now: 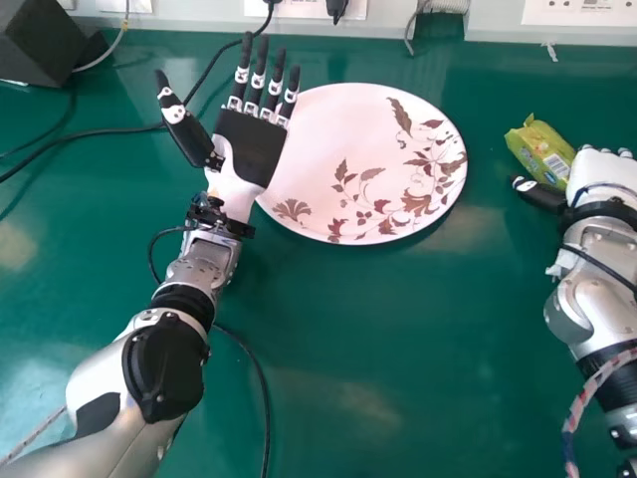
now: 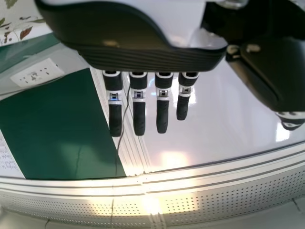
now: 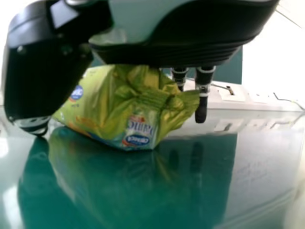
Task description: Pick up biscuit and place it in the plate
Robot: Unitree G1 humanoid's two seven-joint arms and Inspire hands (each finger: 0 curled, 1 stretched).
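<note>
You have a glossy green table point(image 1: 448, 339) before you, bearing a leaf-patterned plate point(image 1: 328, 129), a biscuit packet point(image 1: 542, 149) to its right, and a dark box point(image 1: 42, 42) and black cable point(image 1: 109, 130) leftward.

the left hand point(image 1: 249, 151) has straight fingers point(image 2: 139, 118), its thumb point(image 2: 271, 71) set apart, against a glossy white surface point(image 2: 214, 129). beside that is a green panel point(image 2: 52, 131); a white socket panel point(image 2: 37, 74) sits between it and the leaf-patterned plate point(image 2: 26, 19).

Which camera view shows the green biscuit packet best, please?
The right wrist view: there the packet appears large and close, with its crumpled end and printed side visible. The head view shows it smaller, right of the plate, partly hidden by the right hand.
</note>
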